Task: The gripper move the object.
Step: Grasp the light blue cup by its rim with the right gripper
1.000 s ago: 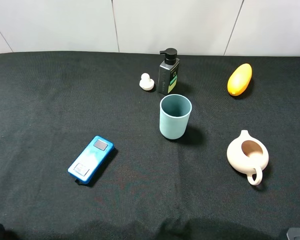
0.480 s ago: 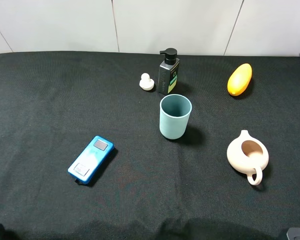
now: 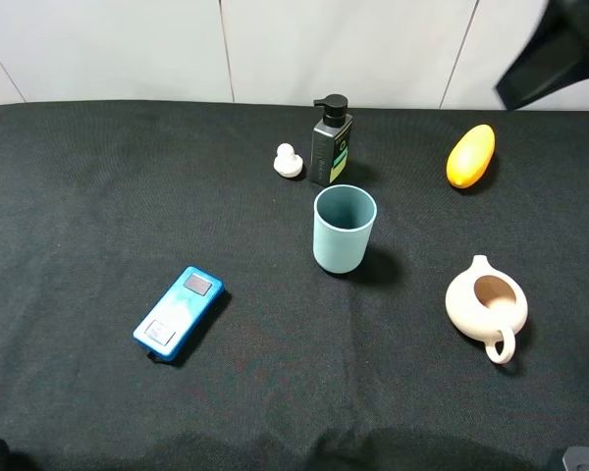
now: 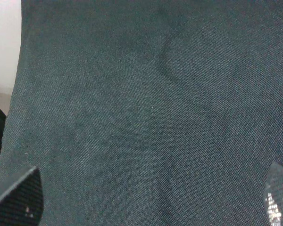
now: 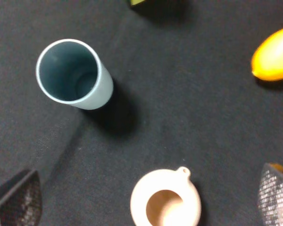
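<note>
The right tool hangs high, fingers spread wide and empty. The cup stands upright at the upper left of the wrist view, near the middle of the table. Best to centre the tool over the cup before dropping, keeping clear of the pot. The right arm is a dark blur at upper right. The left tool, also spread, faces bare table.

I read this as a robot test lab, a staged setup. Worktop draped edge to edge in black cloth; plain white panelled wall behind. Unrelated props sit spaced apart: cup, pump bottle, beige pot, blue device. Blurred black robot arm at the far corner.
</note>
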Available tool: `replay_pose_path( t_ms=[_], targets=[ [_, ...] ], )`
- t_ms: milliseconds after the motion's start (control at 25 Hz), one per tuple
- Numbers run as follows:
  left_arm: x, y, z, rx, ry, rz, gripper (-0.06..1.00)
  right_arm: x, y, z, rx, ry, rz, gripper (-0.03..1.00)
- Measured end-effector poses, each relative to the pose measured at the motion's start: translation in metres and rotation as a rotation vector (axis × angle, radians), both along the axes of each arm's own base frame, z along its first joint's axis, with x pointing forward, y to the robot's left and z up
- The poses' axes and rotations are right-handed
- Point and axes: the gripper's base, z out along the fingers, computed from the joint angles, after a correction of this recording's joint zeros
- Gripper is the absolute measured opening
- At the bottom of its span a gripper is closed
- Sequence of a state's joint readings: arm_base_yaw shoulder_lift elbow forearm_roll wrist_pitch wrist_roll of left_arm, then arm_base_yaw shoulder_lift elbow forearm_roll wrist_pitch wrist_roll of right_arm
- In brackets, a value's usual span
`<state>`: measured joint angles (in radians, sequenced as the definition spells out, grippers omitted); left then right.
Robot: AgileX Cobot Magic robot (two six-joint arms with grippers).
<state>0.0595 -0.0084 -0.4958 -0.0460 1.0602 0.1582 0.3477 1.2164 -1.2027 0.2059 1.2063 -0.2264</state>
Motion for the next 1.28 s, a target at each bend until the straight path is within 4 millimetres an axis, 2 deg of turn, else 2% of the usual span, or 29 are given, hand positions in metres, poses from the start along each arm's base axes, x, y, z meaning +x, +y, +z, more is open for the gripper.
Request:
replay_pose_path(
  t_ms=[600,1040,1080,1280],
  targets=[
    [0.0,0.0,0.0,0.0,0.0,0.0,0.99,0.026,0.069,-0.058,-0.061,0.172,0.139,0.69],
    [0.0,0.0,0.0,0.0,0.0,0.0,0.99,0.05,0.085,-0.09,-0.065,0.188,0.107,0.69],
    [0.0,0.0,0.0,0.0,0.0,0.0,0.99,0.055,0.088,-0.099,-0.071,0.198,0.102,0.69],
    [0.0,0.0,0.0,0.0,0.0,0.0,0.99,0.066,0.094,-0.115,-0.073,0.196,0.09,0.69]
  ],
)
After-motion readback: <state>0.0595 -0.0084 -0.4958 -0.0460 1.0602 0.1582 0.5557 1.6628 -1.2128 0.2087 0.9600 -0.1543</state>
